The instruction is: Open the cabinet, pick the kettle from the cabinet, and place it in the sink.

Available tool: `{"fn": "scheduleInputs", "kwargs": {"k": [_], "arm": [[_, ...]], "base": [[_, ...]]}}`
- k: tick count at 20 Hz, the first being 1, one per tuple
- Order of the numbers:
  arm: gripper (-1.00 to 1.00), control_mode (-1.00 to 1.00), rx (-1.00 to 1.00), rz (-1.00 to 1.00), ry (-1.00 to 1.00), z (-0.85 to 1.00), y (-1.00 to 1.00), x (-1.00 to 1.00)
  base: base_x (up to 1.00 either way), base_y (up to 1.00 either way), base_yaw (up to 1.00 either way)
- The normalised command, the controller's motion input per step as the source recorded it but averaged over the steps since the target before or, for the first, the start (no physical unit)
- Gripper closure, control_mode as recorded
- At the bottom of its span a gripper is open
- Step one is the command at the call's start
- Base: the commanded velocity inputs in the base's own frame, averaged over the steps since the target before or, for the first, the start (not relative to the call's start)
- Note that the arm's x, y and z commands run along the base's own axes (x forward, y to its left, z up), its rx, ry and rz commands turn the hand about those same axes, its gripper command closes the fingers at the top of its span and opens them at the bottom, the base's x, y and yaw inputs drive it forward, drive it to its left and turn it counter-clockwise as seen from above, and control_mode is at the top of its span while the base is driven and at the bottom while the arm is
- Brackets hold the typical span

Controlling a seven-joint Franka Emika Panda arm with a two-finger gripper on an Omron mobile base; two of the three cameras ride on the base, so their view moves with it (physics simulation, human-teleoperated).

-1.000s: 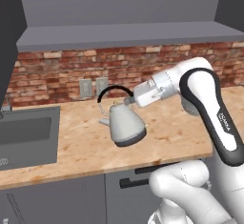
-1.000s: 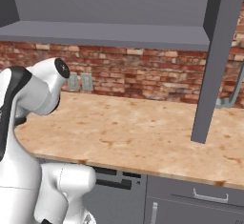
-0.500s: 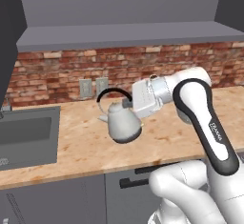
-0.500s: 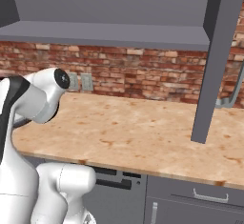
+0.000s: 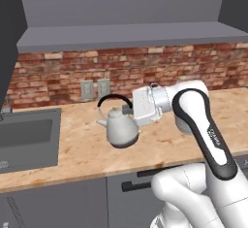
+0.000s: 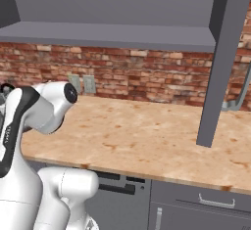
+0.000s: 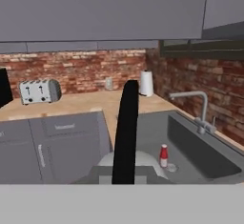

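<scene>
Above the counter point(image 5: 72, 159), over its middle stretch and short of the sink's right rim, the kettle point(image 5: 121, 129) hangs clear of the wood, its spout pointing toward the sink point(image 5: 26, 136) at the counter's left end. The gripper point(image 5: 128, 110) is clamped on the kettle's thin black arched handle point(image 7: 126, 127), which in the hand view runs as a dark band up the middle, with the lid just below it. The cabinet point(image 5: 121, 33) overhead stands open, its door point(image 6: 226, 62) swung out edge-on at the right of the right base view. So the step in hand appears to be the carry: opening and picking look done, and placing remains. The next move calls for travelling leftward past the sink's near rim, then lowering the kettle into the basin before letting go. The hand view shows a faucet point(image 7: 198, 109) along the sink's far wall and a small red bottle point(image 7: 163, 155) on its floor, both worth steering clear of.
</scene>
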Motion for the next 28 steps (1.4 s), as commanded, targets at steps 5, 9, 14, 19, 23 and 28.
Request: {"fn": "scheduleInputs", "kwargs": {"k": [5,9,14,19,23,28], "arm": [[1.0,-1.0,0.09,0.03,0.0,-0.24,0.05,0.22],[1.0,-1.0,0.02,0.01,-0.03,-0.24,0.05,0.19],[1.0,-1.0,0.0,0.0,-0.02,-0.2,0.03,0.15],[1.0,-1.0,0.0,0.0,-0.04,-0.08,0.05,0.03],[1.0,-1.0,0.0,0.0,0.0,-0.01,0.0,0.0],[1.0,-1.0,0.0,0.0,0.0,0.0,0.0,0.0]], "base": [[0.0,0.0,0.0],[0.0,0.0,0.0],[0.0,0.0,0.0],[0.0,0.0,0.0],[0.0,0.0,0.0],[0.0,0.0,0.0]]}}
